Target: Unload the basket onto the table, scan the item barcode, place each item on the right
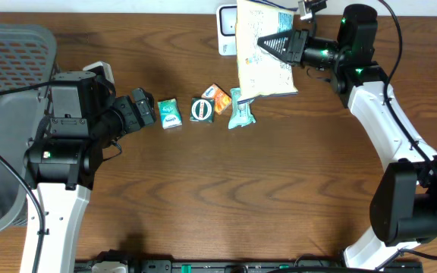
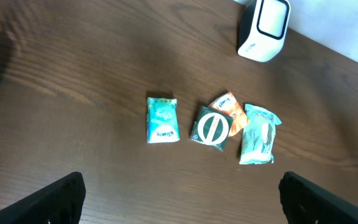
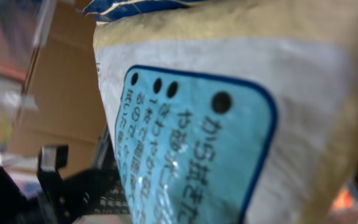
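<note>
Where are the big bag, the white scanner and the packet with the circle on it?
big bag (image 1: 264,76), overhead view, middle of its printed face
white scanner (image 2: 260,48), left wrist view, lower white front
packet with the circle (image 2: 212,127), left wrist view, middle of its ring

1. Scanner (image 1: 225,30), at the bench's far edge: right side hidden behind the snack bag (image 1: 262,57).
2. Right wrist view: snack bag overruns every frame edge; print and background blurred.
3. Left end effector (image 2: 180,186): only its fingers (image 2: 61,199) show, cut by the bottom edge.
4. Basket (image 1: 6,114): cropped at the frame's left.
5. Small packets (image 1: 203,110): print too small to read.
</note>
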Motion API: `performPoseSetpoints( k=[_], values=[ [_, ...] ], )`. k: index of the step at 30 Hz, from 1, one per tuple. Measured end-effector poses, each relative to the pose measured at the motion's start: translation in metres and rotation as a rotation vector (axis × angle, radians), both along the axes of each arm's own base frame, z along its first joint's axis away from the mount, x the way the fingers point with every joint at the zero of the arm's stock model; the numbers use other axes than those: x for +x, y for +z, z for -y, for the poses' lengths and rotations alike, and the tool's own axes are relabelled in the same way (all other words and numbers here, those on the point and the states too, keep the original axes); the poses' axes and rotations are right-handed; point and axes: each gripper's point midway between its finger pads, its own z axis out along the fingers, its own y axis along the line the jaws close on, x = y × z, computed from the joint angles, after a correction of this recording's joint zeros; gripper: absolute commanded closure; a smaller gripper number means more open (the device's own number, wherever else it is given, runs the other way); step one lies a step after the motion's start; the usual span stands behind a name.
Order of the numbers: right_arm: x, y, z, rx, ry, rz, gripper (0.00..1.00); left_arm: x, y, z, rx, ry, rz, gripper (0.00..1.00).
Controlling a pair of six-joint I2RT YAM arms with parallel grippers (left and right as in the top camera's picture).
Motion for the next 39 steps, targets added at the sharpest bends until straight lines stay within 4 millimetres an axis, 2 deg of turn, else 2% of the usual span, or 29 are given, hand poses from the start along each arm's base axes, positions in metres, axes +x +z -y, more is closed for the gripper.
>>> performPoseSetpoints(
  k=[4, 6, 15, 18, 22, 26, 30, 34, 36, 39],
  values=[
    [-0.006, 0.015, -0.009, -0.011, 0.066, 0.187, 0.99, 0.0, 0.0, 0.0, 0.0, 0.0, 0.0, 0.02],
    [-0.007, 0.018, -0.01, -0.011, 0.08, 0.222, 0.99, 0.0, 0.0, 0.0, 0.0, 0.0, 0.0, 0.02],
    [-0.011, 0.018, -0.012, -0.013, 0.104, 0.247, 0.99, 0.0, 0.0, 0.0, 0.0, 0.0, 0.0, 0.02],
    [-0.009, 0.009, -0.011, -0.026, 0.085, 0.19, 0.99, 0.0, 0.0, 0.0, 0.0, 0.0, 0.0, 0.02],
    [-0.002, -0.018, -0.008, -0.093, -0.002, 0.063, 0.99, 0.0, 0.0, 0.0, 0.0, 0.0, 0.0, 0.03],
    [0.005, -0.038, -0.004, -0.182, -0.074, 0.033, 0.99, 0.0, 0.0, 0.0, 0.0, 0.0, 0.0, 0.02],
    [0.012, -0.064, 0.012, -0.312, -0.162, 0.004, 0.99, 0.0, 0.0, 0.0, 0.0, 0.0, 0.0, 0.02],
    [0.01, -0.09, 0.045, -0.572, -0.289, -0.028, 0.99, 0.0, 0.0, 0.0, 0.0, 0.0, 0.0, 0.02],
    [0.01, -0.088, 0.061, -0.725, -0.352, 0.008, 0.99, 0.0, 0.0, 0.0, 0.0, 0.0, 0.0, 0.02],
    [0.014, -0.073, 0.08, -0.933, -0.435, 0.108, 0.99, 0.0, 0.0, 0.0, 0.0, 0.0, 0.0, 0.02]
  ],
)
